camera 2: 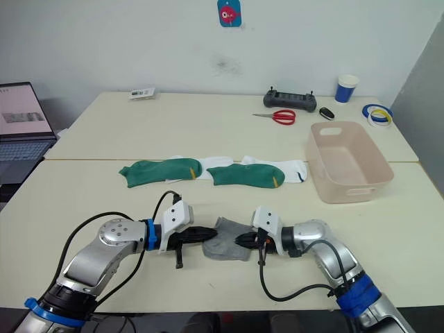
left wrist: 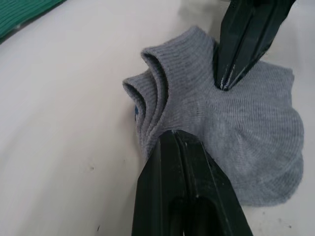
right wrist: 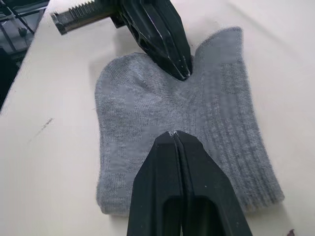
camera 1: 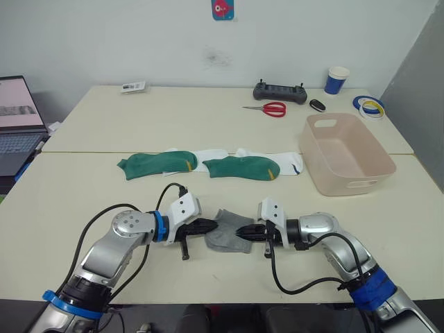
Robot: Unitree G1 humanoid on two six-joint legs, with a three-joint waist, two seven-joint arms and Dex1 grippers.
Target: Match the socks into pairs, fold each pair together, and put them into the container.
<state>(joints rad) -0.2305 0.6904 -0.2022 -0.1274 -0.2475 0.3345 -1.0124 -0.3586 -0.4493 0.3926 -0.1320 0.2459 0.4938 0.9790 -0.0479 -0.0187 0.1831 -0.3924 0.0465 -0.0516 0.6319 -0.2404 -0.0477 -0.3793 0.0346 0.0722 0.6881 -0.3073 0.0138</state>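
Observation:
Two grey socks point(camera 1: 229, 231) lie stacked and folded at the table's front middle. My left gripper point(camera 1: 214, 225) is shut, its tip resting on the stack's left side point(left wrist: 172, 133). On the right side, my right gripper point(camera 1: 241, 232) is also shut, tip down on the fabric point(right wrist: 172, 133); the two tips point at each other. Further back lie two green socks point(camera 1: 158, 165) point(camera 1: 241, 167) in a row, with white socks point(camera 1: 211, 155) point(camera 1: 291, 161) showing beside and partly under them. The pink container point(camera 1: 345, 154) stands empty at the right.
At the table's back right are red scissors point(camera 1: 267, 109), a black controller point(camera 1: 279, 91), a blue cup point(camera 1: 336, 80) and tape rolls point(camera 1: 370, 106). A laptop point(camera 1: 17, 121) sits on the far left. A seam runs across the table behind the sock row.

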